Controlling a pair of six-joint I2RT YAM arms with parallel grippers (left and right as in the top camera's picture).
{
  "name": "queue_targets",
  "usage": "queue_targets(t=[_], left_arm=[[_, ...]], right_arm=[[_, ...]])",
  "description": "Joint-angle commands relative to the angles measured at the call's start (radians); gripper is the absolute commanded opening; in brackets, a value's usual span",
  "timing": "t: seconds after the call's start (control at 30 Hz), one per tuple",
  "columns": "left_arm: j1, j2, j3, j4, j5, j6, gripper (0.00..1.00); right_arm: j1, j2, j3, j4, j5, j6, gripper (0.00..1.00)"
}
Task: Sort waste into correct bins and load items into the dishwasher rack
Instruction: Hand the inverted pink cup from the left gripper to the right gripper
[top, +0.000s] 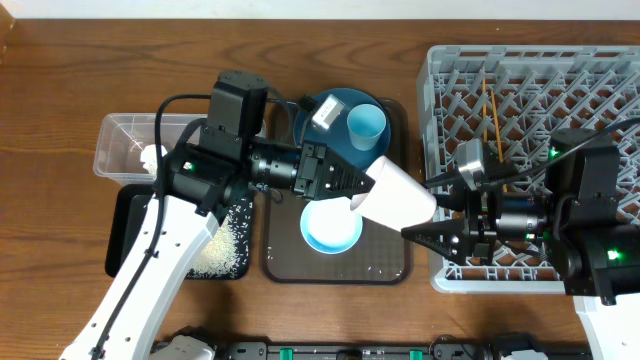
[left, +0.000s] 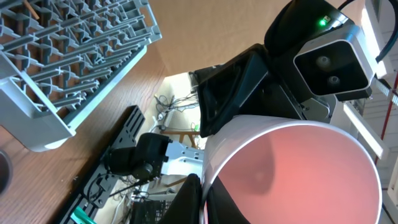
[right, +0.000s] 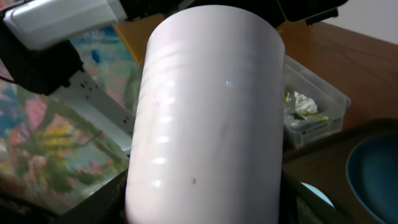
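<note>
Grey dishwasher rack (top: 530, 150) fills the right side and runs to the right edge of view. Its cells are mostly free, w/ only thin chopsticks (top: 492, 110) lying in the far part. Dark brown serving tray (top: 390, 268) sits centre, a narrow strip of table (top: 60, 70) btwn it and the rack's left wall; wide bare wood along the far edge. Blue plate (top: 335, 105) is on the serving tray's far end. Black tray (top: 122, 240) is near left, w/ clear tub (top: 118, 135) just beyond it. White bowl (top: 330, 228), pale blue rim, sits mid serving tray. White cup (top: 395, 195) is in the air over the tray's right part, on its side, mouth left, base right; plain, smooth, one small dark speck. Left gripper (top: 357, 190) is clamped on its rim. Right gripper (top: 422, 212) has jaws spread either side of the base end; can't tell if they press. Light blue cup (top: 366, 125) is upright on the plate. Paper wad (top: 150, 157) & wrapper (right: 308, 116) are in the tub; rice grains (top: 225, 245) in the black tray.
</note>
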Motion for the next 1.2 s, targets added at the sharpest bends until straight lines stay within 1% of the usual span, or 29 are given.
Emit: queue_targets(t=[0.0, 0.13, 0.27, 0.37, 0.57, 0.63, 0.7, 0.73, 0.8, 0.97, 1.17], left_arm=[[-0.009, 0.002, 0.002, 0.001, 0.014, 0.018, 0.06], [-0.009, 0.002, 0.002, 0.000, 0.014, 0.018, 0.06], [-0.024, 0.002, 0.002, 0.000, 0.014, 0.019, 0.06], [-0.045, 0.002, 0.002, 0.000, 0.014, 0.052, 0.06], [-0.056, 0.002, 0.002, 0.001, 0.004, 0.070, 0.08], [-0.056, 0.002, 0.002, 0.001, -0.029, 0.070, 0.15], [-0.056, 0.002, 0.002, 0.001, -0.077, 0.071, 0.17], [-0.056, 0.002, 0.002, 0.001, -0.109, 0.071, 0.24], [-0.054, 0.002, 0.002, 0.001, -0.178, 0.070, 0.31], [-0.040, 0.002, 0.002, 0.000, -0.330, 0.070, 0.37], [-0.011, 0.002, 0.002, -0.008, -0.503, 0.070, 0.38]], right_arm=[[0.010, 0.001, 0.000, 0.020, -0.027, -0.010, 0.55], [0.010, 0.001, 0.000, 0.053, -0.026, 0.008, 0.53], [0.010, 0.001, 0.000, 0.114, -0.013, 0.061, 0.53], [0.010, 0.001, 0.000, 0.142, 0.029, 0.105, 0.52], [0.010, 0.001, 0.000, 0.145, 0.053, 0.105, 0.50], [0.009, 0.001, 0.000, 0.149, 0.062, 0.105, 0.50], [0.009, 0.001, 0.000, 0.149, 0.091, 0.106, 0.50], [0.009, 0.001, 0.000, 0.149, 0.111, 0.116, 0.50], [0.009, 0.001, 0.000, 0.149, 0.159, 0.154, 0.50], [0.009, 0.001, 0.000, 0.149, 0.232, 0.195, 0.50], [0.009, 0.001, 0.000, 0.142, 0.360, 0.268, 0.49]])
